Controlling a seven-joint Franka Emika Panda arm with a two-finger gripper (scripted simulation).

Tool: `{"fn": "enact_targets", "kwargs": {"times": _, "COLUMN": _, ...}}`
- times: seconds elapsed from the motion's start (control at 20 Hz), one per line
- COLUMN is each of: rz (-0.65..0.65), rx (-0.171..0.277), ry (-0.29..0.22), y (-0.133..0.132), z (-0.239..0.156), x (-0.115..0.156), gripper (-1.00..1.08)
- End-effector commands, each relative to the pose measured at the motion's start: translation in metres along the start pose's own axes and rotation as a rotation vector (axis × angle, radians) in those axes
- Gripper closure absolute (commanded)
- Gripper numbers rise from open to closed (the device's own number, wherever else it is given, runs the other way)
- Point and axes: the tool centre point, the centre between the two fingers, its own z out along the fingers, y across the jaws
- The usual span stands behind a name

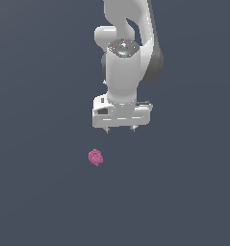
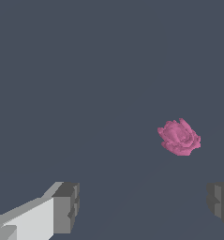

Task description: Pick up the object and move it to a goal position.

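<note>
The object (image 1: 95,157) is a small pink-magenta knobbly blob lying on the dark grey surface, below and toward the exterior view's left of my white gripper (image 1: 120,129). The gripper hangs above the surface, apart from the object, and holds nothing. In the wrist view the object (image 2: 179,137) lies ahead of the gripper (image 2: 144,204), nearer one of the two wide-apart grey fingertips (image 2: 66,206). The jaws stand open.
The white arm (image 1: 126,53) rises behind the gripper to the top of the exterior view. A plain dark grey surface (image 1: 39,192) fills the rest of both views.
</note>
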Motion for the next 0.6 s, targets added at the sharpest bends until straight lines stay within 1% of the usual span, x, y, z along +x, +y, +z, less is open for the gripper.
{"fn": "enact_targets", "kwargs": {"times": 0.0, "rz": -0.029, "rx": -0.002, "ry": -0.004, "y": 0.005, "z": 0.005, "x": 0.002, "gripper": -0.92}}
{"fn": "enact_targets", "kwargs": {"times": 0.55, "rz": -0.237, "rx": -0.005, "ry": -0.032, "y": 0.043, "z": 0.044, "x": 0.012, "gripper": -0.92}}
